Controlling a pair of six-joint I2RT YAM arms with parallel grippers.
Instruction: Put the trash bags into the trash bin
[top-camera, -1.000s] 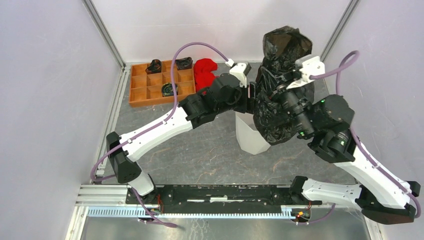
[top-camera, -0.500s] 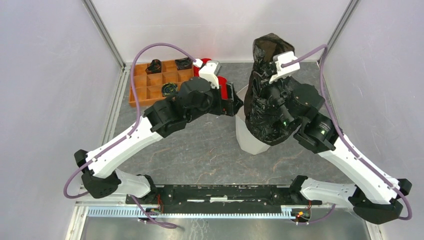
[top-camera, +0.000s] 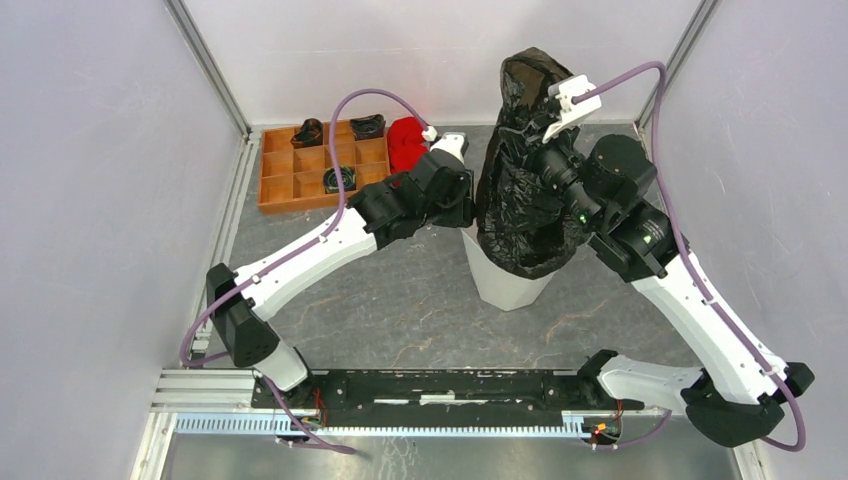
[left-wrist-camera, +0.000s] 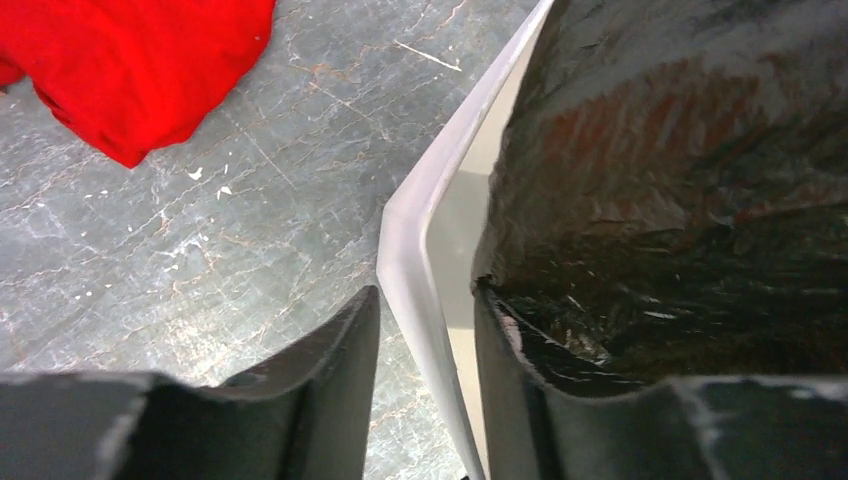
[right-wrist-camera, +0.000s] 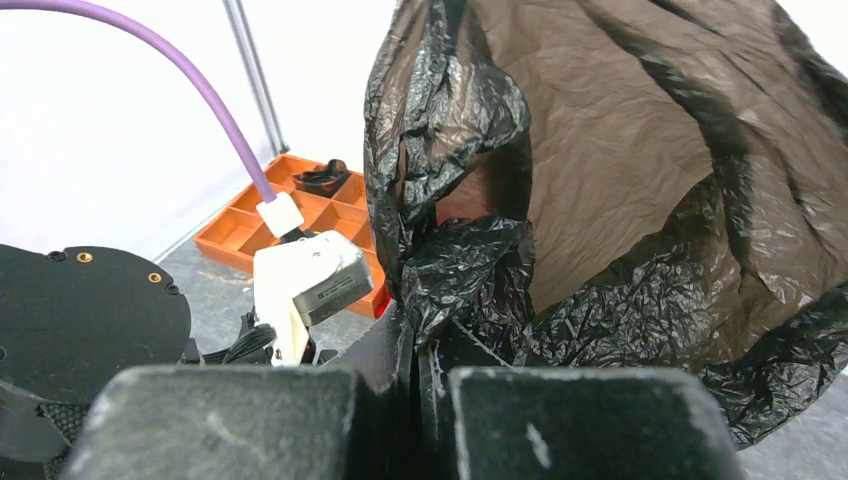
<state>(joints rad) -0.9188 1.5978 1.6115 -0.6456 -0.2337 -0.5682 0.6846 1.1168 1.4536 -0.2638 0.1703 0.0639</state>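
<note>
My right end effector (right-wrist-camera: 418, 372) pinches the black bag (top-camera: 525, 190), which hangs upright with its lower end inside the white bin (top-camera: 500, 287). My left end effector (left-wrist-camera: 426, 305) is spread, straddling the bin's rim.

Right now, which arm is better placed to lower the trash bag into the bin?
Right. The right pincer is shut on the trash bag, whose lower end sits inside the trash bin. The left pincer is open astride the bin's rim, likely better for steadying it.

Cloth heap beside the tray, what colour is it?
The cloth heap is bright red, clearest in the left wrist view.
</note>
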